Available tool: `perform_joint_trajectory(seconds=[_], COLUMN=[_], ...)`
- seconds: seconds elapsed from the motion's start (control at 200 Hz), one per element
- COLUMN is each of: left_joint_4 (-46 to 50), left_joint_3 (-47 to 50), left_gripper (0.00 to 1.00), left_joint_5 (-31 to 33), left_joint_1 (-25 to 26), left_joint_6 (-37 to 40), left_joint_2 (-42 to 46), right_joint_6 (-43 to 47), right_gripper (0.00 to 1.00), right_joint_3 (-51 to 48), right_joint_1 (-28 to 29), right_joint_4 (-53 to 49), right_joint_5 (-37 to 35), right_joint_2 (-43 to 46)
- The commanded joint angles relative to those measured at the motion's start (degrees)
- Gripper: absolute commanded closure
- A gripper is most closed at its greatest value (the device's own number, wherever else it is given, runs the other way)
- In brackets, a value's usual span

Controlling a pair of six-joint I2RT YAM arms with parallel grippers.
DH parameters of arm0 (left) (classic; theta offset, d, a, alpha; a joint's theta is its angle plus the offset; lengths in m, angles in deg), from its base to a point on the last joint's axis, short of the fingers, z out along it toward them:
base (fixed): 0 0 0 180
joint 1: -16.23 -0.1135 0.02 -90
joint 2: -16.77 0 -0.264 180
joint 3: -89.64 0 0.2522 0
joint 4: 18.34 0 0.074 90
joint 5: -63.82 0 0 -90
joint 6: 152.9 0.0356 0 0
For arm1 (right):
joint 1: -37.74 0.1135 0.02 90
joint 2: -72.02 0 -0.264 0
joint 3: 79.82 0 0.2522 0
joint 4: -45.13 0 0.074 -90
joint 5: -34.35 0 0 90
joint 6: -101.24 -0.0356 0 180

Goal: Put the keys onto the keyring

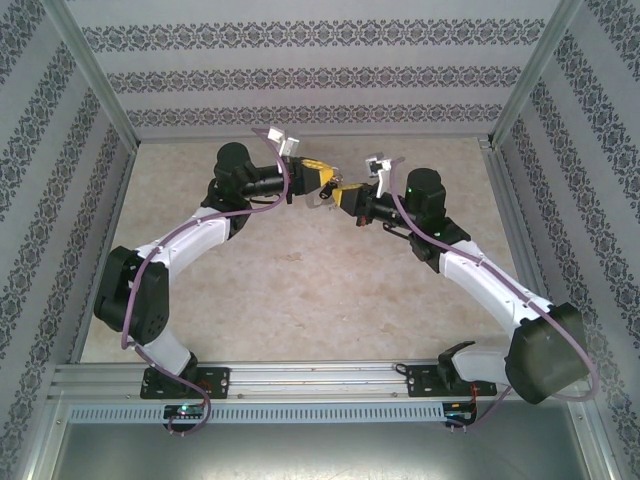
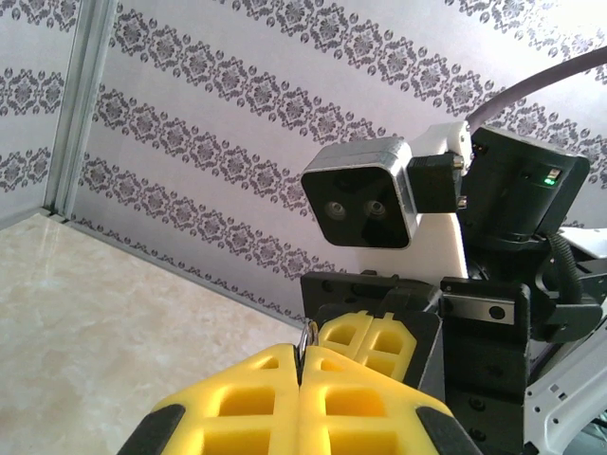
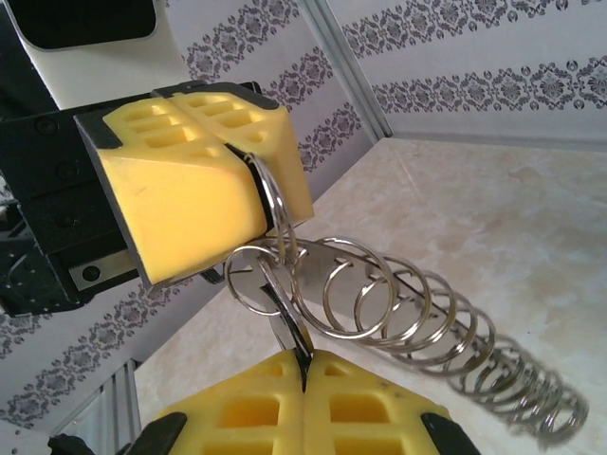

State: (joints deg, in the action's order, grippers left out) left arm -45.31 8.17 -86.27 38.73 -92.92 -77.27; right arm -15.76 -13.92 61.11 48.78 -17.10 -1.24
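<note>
"Two grippers, both closed?"
"Yes. My left gripper (image 3: pixel 258 180) is pinched tight on one small ring of the keyring (image 3: pixel 379 294). My right gripper (image 3: pixel 303 365) is pinched on another ring just beside it."
"And the keyring itself?"
"Hanging between my fingertips, in the air above the table (image 1: pixel 300 290)."

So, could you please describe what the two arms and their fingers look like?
Both the left arm and right arm have white links between black joints, with a lilac cable running along each. The fingers are yellow blocks with recesses, on black mounts. A green light glows on the right wrist.
</note>
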Motion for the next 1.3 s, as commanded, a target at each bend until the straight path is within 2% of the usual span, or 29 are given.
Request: perform_joint_trajectory(seconds=[0.0, 0.245, 0.415, 0.465, 0.55, 0.749, 0.824, 0.919, 1.294], left_joint_4=[-7.6, -7.4, -7.2, -7.3, -7.1, -5.8, -5.5, -5.2, -5.5], left_joint_3=[0.2, 0.2, 0.3, 0.3, 0.1, -0.1, -0.1, -0.1, -0.1], left_gripper=[1.00, 1.00, 1.00, 1.00, 1.00, 1.00, 1.00, 1.00, 1.00], left_joint_5=[-1.1, -0.5, -0.5, -0.5, -0.4, -0.5, -0.5, -0.6, -0.2], left_joint_1=[0.8, 0.9, 0.9, 0.9, 0.9, 0.9, 0.9, 0.9, 0.9], left_joint_6=[-3.2, -2.8, -2.9, -2.8, -2.7, -2.0, -1.8, -1.6, -2.0], left_joint_2=[1.1, 1.3, 1.2, 1.2, 1.1, 1.1, 1.1, 1.1, 0.9], right_joint_6=[-2.3, -0.2, -1.3, -1.7, -0.9, -1.3, -2.7, -4.7, -13.3], right_gripper=[1.00, 1.00, 1.00, 0.90, 0.82, 0.77, 0.67, 0.60, 0.58], right_joint_3=[2.1, 5.2, 1.6, 0.6, -1.4, -3.9, -2.6, 0.0, 5.0], right_joint_1=[0.2, 1.6, -2.5, -4.0, -6.1, -10.7, -10.7, -9.7, -4.3], right_joint_4=[3.7, -0.2, -0.5, -0.9, -2.8, -5.0, -3.7, -1.9, 7.7], right_joint_5=[0.7, 2.8, 2.2, 2.4, 2.6, 0.3, 0.1, 0.5, -1.2], right_joint_2=[-2.0, -5.0, -0.9, 0.8, 4.5, 12.0, 12.2, 10.8, 2.3])
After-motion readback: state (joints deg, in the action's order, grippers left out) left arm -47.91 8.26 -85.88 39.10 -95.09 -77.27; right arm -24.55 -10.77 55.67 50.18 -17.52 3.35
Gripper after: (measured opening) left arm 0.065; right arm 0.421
